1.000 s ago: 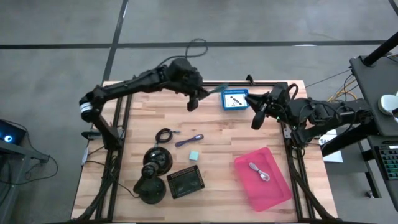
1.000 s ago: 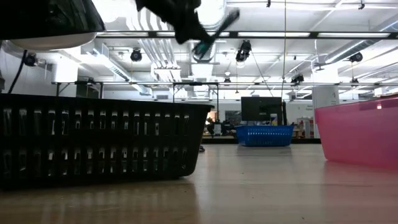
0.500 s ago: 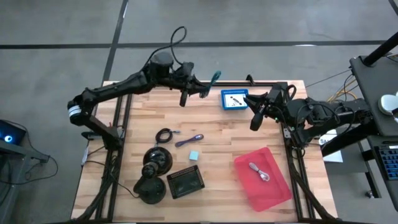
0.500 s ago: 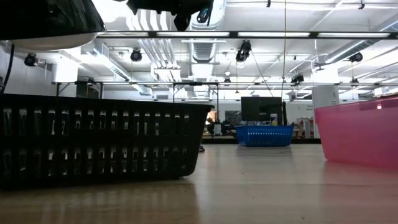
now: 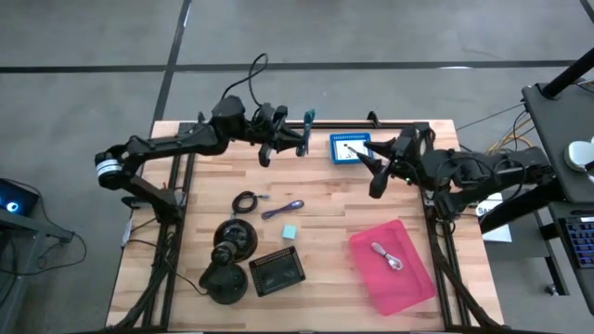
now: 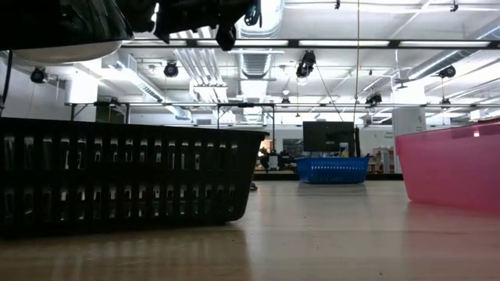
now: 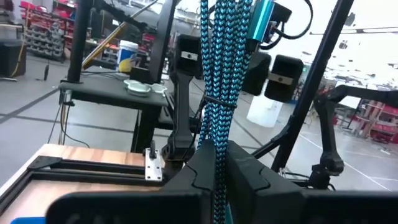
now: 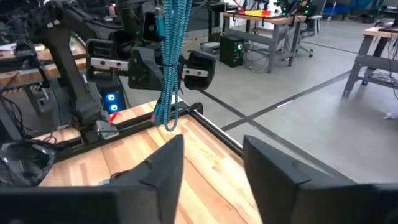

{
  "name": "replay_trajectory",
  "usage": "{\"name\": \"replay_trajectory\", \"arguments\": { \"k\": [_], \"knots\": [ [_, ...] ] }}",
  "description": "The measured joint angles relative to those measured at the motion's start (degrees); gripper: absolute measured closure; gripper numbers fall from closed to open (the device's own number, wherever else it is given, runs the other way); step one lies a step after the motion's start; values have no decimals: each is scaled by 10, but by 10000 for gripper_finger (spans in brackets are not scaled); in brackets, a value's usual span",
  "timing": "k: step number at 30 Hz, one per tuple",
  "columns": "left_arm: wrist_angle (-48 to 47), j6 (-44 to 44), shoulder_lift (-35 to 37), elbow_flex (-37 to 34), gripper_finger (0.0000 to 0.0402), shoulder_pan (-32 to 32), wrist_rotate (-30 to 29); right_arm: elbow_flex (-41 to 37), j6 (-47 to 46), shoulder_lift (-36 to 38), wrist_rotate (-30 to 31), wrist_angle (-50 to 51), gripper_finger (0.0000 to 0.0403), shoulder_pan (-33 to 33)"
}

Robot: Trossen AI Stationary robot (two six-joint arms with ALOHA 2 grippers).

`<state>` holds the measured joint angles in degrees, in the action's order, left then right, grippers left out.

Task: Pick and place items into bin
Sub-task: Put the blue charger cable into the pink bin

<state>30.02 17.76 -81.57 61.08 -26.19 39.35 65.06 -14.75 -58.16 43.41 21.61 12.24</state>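
High: left claw [image 5: 295, 141] up by bench [image 5: 334, 199] far edge, clamped on teal braided cord [image 5: 306, 118], just left of blue bin [image 5: 351, 148]. Right claw [image 5: 373, 167] beside bin's right, fingers apart, holding nothing. Black cable [image 5: 245, 201], purple pen [image 5: 283, 209], teal cube [image 5: 290, 231] lying mid-bench.

L wrist: cord [image 7: 219, 74] pinched tight between fingers [image 7: 200, 171].

R wrist: fingers [image 8: 163, 163] spread, empty; cord [image 8: 171, 62] hanging ahead.
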Motion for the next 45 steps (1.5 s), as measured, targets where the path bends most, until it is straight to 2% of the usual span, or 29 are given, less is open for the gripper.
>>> {"name": "replay_trajectory", "arguments": {
  "k": [4,8,23,25,28,30,39,45],
  "knots": [
    [-1,1,-1,-8,400,0,0,0,-2,-18,0,-18,203,-12],
    [0,1,-1,-9,400,0,0,0,2,-44,1,-50,183,-24],
    [0,0,-1,-16,400,1,-1,0,19,-97,-6,-158,172,-66],
    [0,-1,-1,-16,400,1,1,0,20,-102,-38,-176,172,-76],
    [0,-1,-1,-17,400,1,2,0,36,-105,-124,-201,172,-94],
    [-1,-1,-1,-17,400,1,3,0,48,-110,-153,-220,173,-104],
    [-1,-1,-1,-22,400,1,6,0,70,-122,-156,-241,172,-133],
    [-1,-1,-5,-22,400,1,8,0,61,-126,-193,-244,172,-150]
  ]
}}
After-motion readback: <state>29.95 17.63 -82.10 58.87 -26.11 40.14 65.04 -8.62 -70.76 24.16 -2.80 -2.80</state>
